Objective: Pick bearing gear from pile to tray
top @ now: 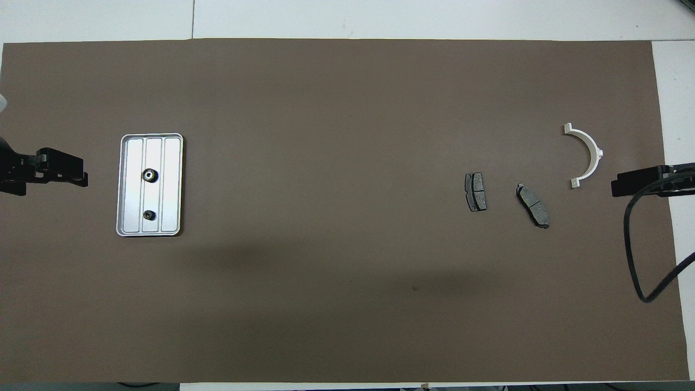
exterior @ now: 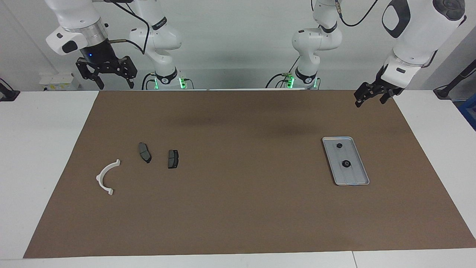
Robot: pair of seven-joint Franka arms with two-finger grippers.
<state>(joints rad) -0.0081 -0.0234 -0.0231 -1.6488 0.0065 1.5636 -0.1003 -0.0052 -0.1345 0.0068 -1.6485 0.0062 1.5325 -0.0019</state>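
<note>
The silver tray lies on the brown mat toward the left arm's end, also in the overhead view. Two small black round gears rest in it. The pile lies toward the right arm's end: a white arc piece and two dark grey pads. No loose round pieces show in the pile. My left gripper hangs open and empty, high over the mat's edge near the tray. My right gripper hangs open and empty, high over the mat's edge near the pile.
The brown mat covers most of the white table. A black cable loops from the right arm over the mat's edge in the overhead view. The arm bases with green lights stand at the robots' edge.
</note>
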